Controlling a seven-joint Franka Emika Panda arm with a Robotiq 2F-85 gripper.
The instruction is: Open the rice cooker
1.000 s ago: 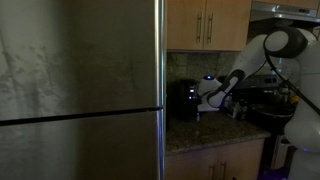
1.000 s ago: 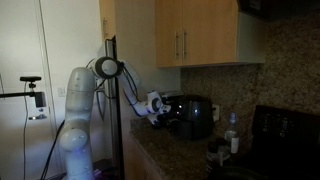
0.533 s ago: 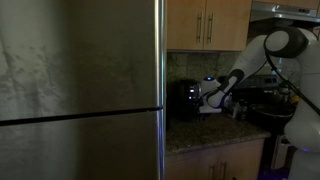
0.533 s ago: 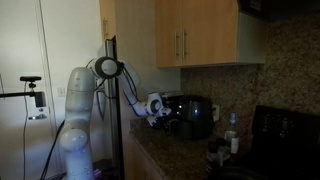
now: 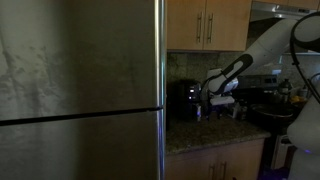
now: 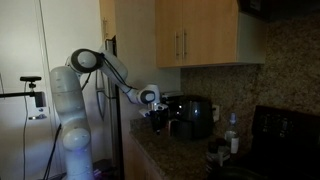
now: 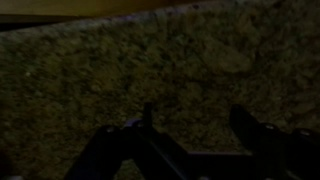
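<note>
The air fryer is a small glossy black box on the granite counter, under the wooden cabinets. My gripper hangs just beside the cooker's front, pointing down toward the counter. Whether it touches the cooker is too dark to tell. In the wrist view the gripper shows two dark fingers standing well apart, open, with only speckled granite between them. The cooker does not show in the wrist view.
A tall steel fridge fills one side. Wooden cabinets hang above the counter. Bottles and a dark stove stand further along the counter. A camera stand is behind the arm.
The jaws have gone from shut to open. The arm has swung its elbow up and away, and the gripper now points downward beside the cooker.
</note>
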